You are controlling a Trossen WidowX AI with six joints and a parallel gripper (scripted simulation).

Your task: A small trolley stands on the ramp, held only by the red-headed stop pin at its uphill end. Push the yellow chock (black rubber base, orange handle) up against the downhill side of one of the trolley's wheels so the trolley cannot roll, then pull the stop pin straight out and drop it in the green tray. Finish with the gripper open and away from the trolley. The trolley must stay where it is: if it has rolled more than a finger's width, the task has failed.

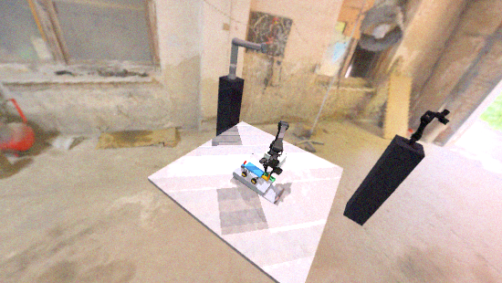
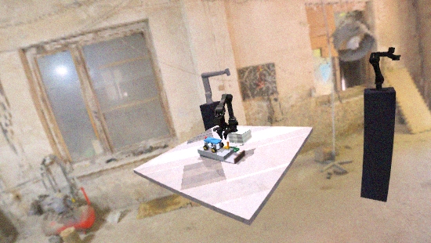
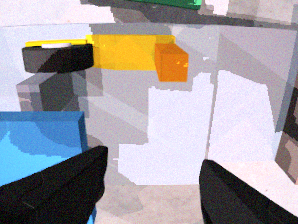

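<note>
The trolley with a blue top [image 1: 254, 170] [image 2: 212, 140] [image 3: 40, 140] stands on the grey ramp [image 1: 248, 181] [image 2: 211, 154]. The red-headed pin [image 1: 245, 162] [image 2: 206, 137] stands at its uphill end; the wrist view does not show it. The yellow chock [image 3: 125, 52] [image 2: 227, 145] has its orange handle [image 3: 171, 65] upright. In the wrist view its yellow body meets the downhill side of a black wheel [image 3: 57, 70], with no gap visible; its base is hidden. My gripper [image 2: 222, 138] [image 3: 154, 163] is open and empty, above the ramp beside the trolley's blue top, clear of the handle.
The green tray [image 1: 273, 179] [image 2: 235, 149] [image 3: 170, 3] lies beside the ramp, past the chock. A brown end stop [image 2: 240, 157] [image 3: 291, 156] closes the ramp's low end. A pale box [image 2: 240, 136] stands behind the ramp. Black pillars with other arms stand beyond the table.
</note>
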